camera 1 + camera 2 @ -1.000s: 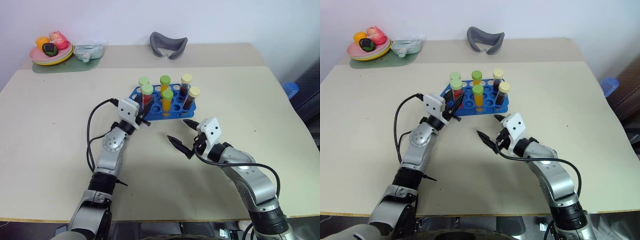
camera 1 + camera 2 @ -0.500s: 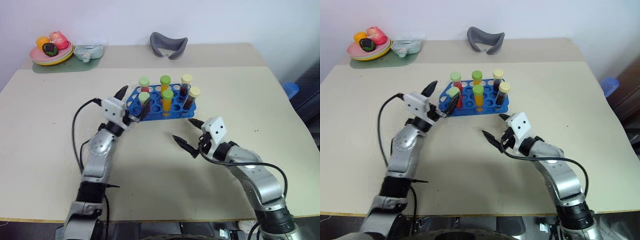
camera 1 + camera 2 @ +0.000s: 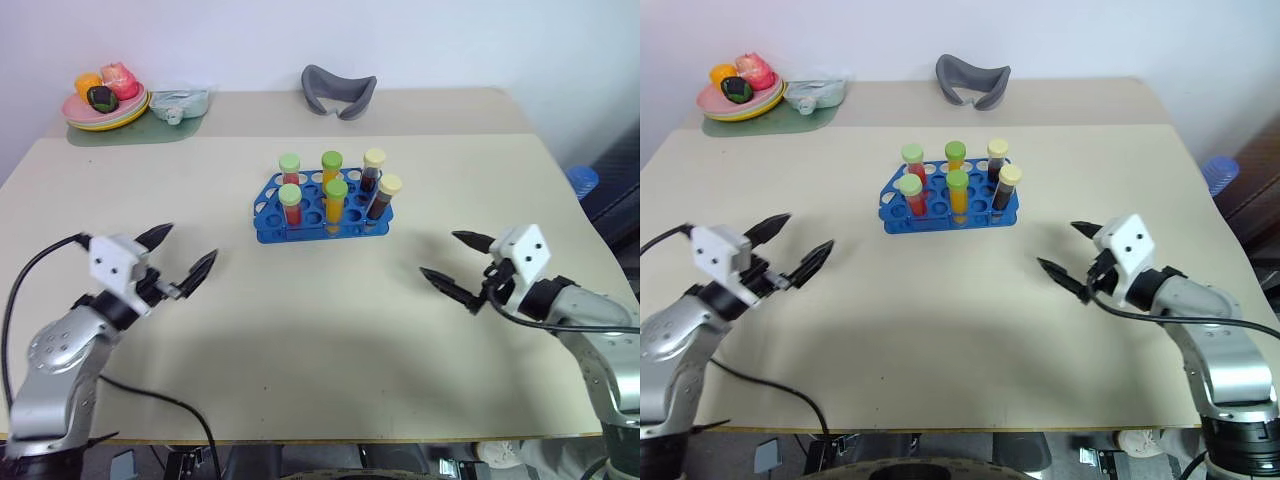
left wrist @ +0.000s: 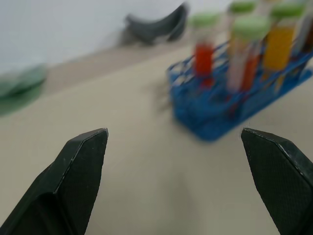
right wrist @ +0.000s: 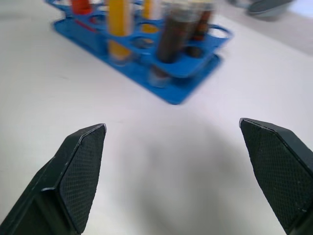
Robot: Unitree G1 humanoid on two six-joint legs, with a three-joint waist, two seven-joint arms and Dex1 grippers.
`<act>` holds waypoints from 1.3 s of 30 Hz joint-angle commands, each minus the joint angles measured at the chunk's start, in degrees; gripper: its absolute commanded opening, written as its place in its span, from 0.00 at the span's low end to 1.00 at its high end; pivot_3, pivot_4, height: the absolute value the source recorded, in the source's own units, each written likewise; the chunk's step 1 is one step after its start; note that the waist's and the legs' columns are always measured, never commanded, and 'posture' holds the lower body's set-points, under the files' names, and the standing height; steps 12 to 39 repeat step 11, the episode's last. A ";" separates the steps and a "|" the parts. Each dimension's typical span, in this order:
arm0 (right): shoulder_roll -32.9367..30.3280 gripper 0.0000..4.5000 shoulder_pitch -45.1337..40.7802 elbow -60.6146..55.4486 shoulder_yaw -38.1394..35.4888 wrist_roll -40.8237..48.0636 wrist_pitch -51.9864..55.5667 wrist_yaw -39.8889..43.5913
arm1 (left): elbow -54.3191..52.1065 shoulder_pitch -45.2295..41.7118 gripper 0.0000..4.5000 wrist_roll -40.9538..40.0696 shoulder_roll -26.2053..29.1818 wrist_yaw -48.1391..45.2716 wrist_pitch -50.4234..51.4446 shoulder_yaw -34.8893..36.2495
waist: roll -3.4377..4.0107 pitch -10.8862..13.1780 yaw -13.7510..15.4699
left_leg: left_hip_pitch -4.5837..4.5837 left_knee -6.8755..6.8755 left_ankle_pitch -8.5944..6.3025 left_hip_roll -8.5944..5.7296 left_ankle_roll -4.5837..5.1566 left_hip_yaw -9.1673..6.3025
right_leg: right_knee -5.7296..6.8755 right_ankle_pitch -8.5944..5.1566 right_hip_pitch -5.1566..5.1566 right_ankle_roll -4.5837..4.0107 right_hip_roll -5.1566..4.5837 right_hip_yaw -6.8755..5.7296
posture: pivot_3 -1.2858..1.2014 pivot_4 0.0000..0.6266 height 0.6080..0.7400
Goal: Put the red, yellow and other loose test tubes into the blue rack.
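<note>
The blue rack (image 3: 264,213) stands at the middle of the table with several capped tubes upright in it. Among them are a red tube with a green cap (image 3: 290,203), a yellow tube with a green cap (image 3: 335,202) and a dark maroon tube with a pale-yellow cap (image 3: 384,198). No tube lies on the tabletop. My left gripper (image 3: 188,245) hovers open and empty well to the rack's left and nearer me. My right gripper (image 3: 440,254) is open and empty off to the rack's right. The rack also shows ahead of each gripper in the left wrist view (image 4: 220,110) and the right wrist view (image 5: 186,68).
At the far left corner sit a plate of toy fruit (image 3: 102,108) on a green mat and a clear container (image 3: 178,101). A grey curved object (image 3: 338,90) lies at the back centre. A blue object (image 3: 580,178) sits beyond the table's right edge.
My left gripper let go of the green-capped red tube in the rack's front-left hole, opened, and drew back far to the left. The right gripper swung out to the right, still open.
</note>
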 commanded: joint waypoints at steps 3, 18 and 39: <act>-0.78 1.00 -2.28 4.75 -0.88 -0.57 -4.16 1.84 | -1.06 2.74 0.99 1.06 -0.89 0.81 -2.36 3.59 | 0.00 0.00 -0.02 | 0.00 -0.01 0.00 0.01 0.01 0.00 | 0.01 0.00 -0.02 0.00 0.01 0.00 | 0.52 0.24 1.00; 1.46 1.00 -5.24 7.62 3.19 -2.08 -6.00 1.17 | -3.93 5.74 0.99 2.04 -3.24 3.14 -1.92 3.28 | 0.00 0.00 -0.13 | 0.01 -0.02 0.00 0.02 0.01 0.02 | 0.02 0.00 -0.03 0.00 0.01 0.02 | 0.52 0.24 1.00; 1.46 1.00 -5.24 7.62 3.19 -2.08 -6.00 1.17 | -3.93 5.74 0.99 2.04 -3.24 3.14 -1.92 3.28 | 0.00 0.00 -0.13 | 0.01 -0.02 0.00 0.02 0.01 0.02 | 0.02 0.00 -0.03 0.00 0.01 0.02 | 0.52 0.24 1.00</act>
